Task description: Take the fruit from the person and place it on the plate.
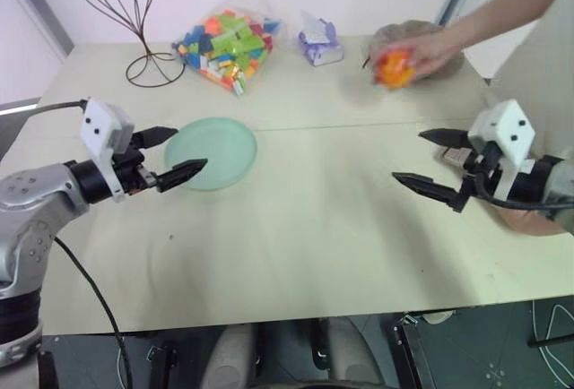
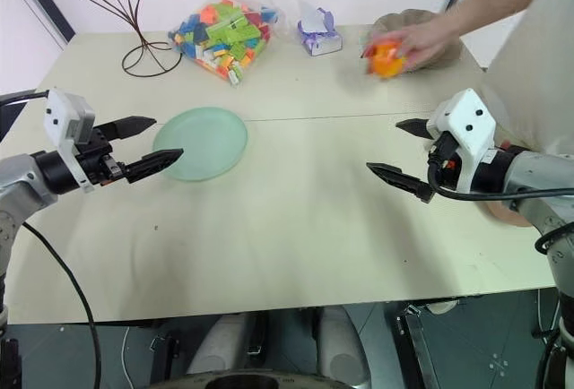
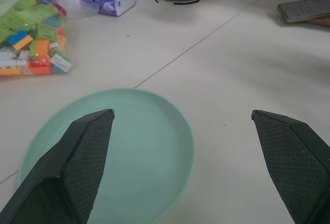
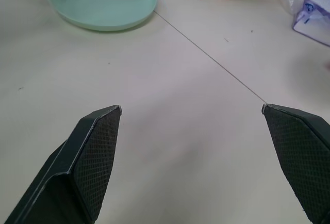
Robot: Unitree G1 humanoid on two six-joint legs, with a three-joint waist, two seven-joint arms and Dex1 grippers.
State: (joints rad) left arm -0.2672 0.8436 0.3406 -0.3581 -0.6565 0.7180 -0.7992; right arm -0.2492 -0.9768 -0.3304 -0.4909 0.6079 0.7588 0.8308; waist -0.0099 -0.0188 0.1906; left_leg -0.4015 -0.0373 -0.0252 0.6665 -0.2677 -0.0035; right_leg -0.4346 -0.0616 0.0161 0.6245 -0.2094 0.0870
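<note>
One fruit (image 1: 395,68), yellow-orange, sits in the person's hand (image 1: 423,52), held above the far side of the table (image 1: 314,228), ahead of the right gripper (image 1: 429,163) and well apart from it. That gripper hovers over bare tabletop with its two black fingers spread wide, nothing between them. The person's arm (image 1: 502,8) reaches in from the far right corner, over a beige-brown cap (image 2: 404,23) lying just behind the fruit.

The plate (image 1: 212,152) lies flat just ahead of the left gripper (image 1: 168,156), whose fingers are also parted wide and empty; one fingertip overlaps the plate's near rim in the head views. Open table stretches between the two grippers and between the plate and the fruit.

Beyond the plate lies a clear bag of coloured toy blocks (image 1: 226,47), with a small purple-and-white packet (image 1: 320,44) beside it and a wire stand (image 1: 134,12) at the far left corner. No writing is legible on any of them.

The left wrist view adds a dark flat device (image 3: 304,9) lying off to the side of the cap. The right wrist view shows a thin seam (image 4: 211,59) crossing the tabletop.
</note>
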